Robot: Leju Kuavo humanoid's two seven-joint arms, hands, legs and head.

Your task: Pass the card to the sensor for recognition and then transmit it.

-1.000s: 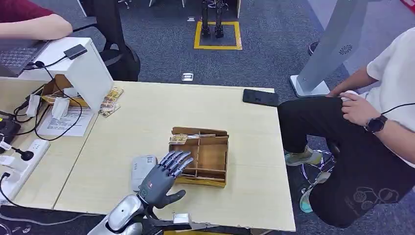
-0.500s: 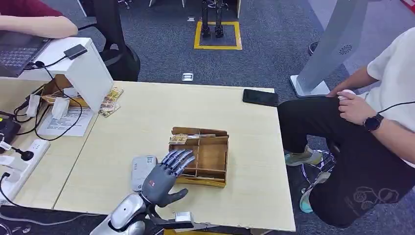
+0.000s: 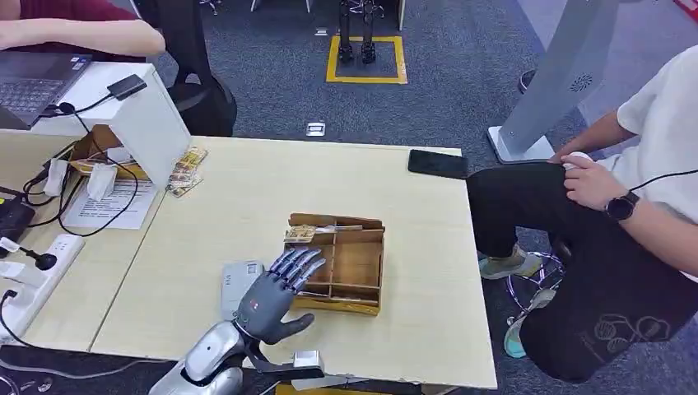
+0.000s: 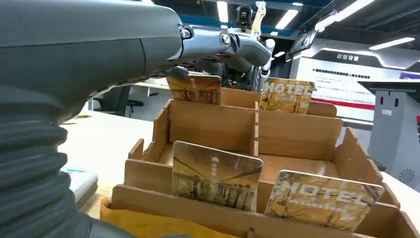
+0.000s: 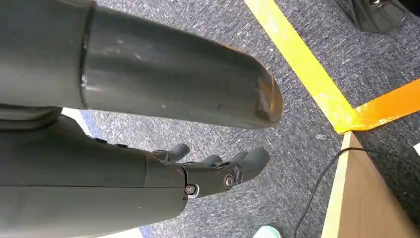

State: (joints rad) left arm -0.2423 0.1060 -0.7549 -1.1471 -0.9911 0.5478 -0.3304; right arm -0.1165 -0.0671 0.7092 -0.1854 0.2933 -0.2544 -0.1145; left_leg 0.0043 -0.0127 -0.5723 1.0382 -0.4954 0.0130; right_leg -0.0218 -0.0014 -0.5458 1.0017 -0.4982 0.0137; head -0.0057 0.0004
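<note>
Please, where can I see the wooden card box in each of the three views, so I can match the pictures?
Head view: the wooden card box sits on the table, just past the left hand.
Left wrist view: the box fills the picture, cards standing in its compartments.
Right wrist view: the box is not in it; the right hand hangs above carpet.
Shared landmark: the left hand, at the box in both views.

tabletop (image 3: 247,197) beyond box open | wooden box (image 3: 354,267) blocks right
</note>
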